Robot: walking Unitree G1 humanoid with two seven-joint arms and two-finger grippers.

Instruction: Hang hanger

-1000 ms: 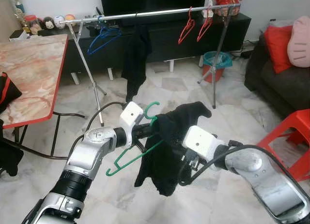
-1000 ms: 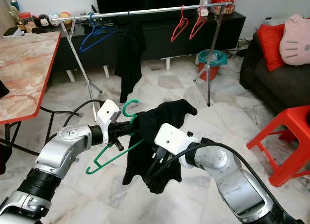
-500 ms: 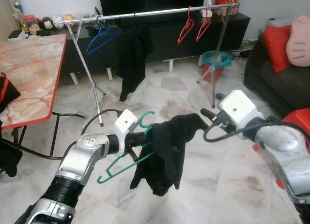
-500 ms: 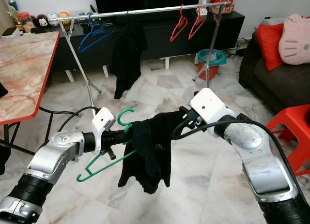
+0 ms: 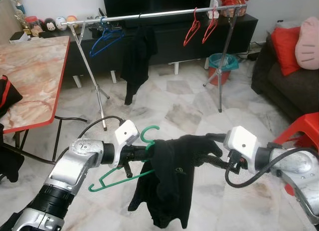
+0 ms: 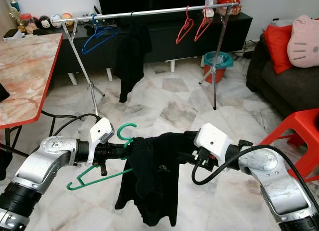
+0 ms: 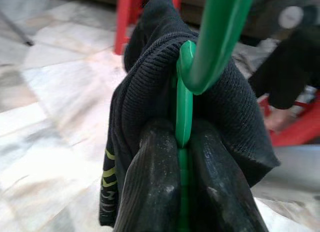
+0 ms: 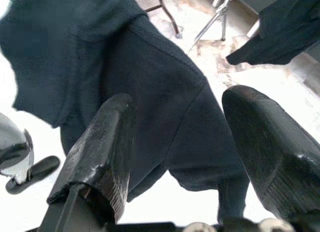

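Observation:
My left gripper (image 5: 147, 149) is shut on the neck of a green hanger (image 5: 149, 133), just under its hook, at waist height in front of me. A black garment (image 5: 169, 183) is draped over the hanger and hangs down in folds. In the left wrist view the fingers (image 7: 150, 192) pinch the green neck (image 7: 184, 111) with black cloth bunched around it. My right gripper (image 5: 213, 150) is open at the garment's right end. The right wrist view has dark cloth (image 8: 165, 106) just beyond the spread fingers (image 8: 100, 152). The silver rack rail (image 5: 149, 15) stands far ahead.
On the rail hang a blue hanger (image 5: 106, 39), a black garment (image 5: 137, 61) and two red hangers (image 5: 192, 31). A marble-top table (image 5: 30, 76) is at my left. A red stool (image 5: 304, 131) and dark sofa (image 5: 284, 86) are at my right. A teal bin (image 5: 223, 61) sits by the rack leg.
My right gripper left the garment's underside, swung up and right, then came back down to the garment's right end. The left arm lowered the hanger slightly and the garment spread out.

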